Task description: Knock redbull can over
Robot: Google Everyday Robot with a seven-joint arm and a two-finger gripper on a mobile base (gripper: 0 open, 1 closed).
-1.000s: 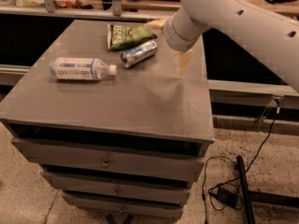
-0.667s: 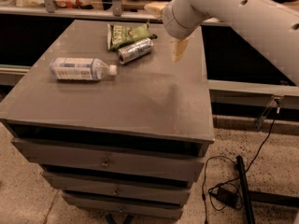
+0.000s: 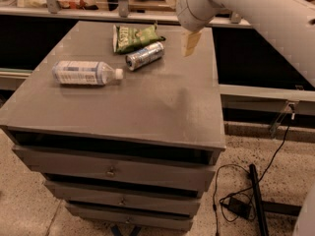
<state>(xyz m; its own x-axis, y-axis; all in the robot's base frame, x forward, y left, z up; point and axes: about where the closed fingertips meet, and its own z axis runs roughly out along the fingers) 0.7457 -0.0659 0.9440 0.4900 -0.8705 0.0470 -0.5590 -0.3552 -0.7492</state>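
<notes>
The redbull can, silver and blue, lies on its side on the grey cabinet top, its shiny end facing front left. It rests just in front of the green snack bag. My gripper hangs at the end of the white arm, above the far right part of the top. It is to the right of the can and clear of it, holding nothing.
A clear plastic water bottle with a white cap lies on its side at the left. The cabinet has drawers below. A black cable and adapter lie on the floor at the right. A shelf rail runs behind.
The arm and gripper have risen and drawn back toward the far right. The can has shifted slightly; the bottle and bag have not moved.
</notes>
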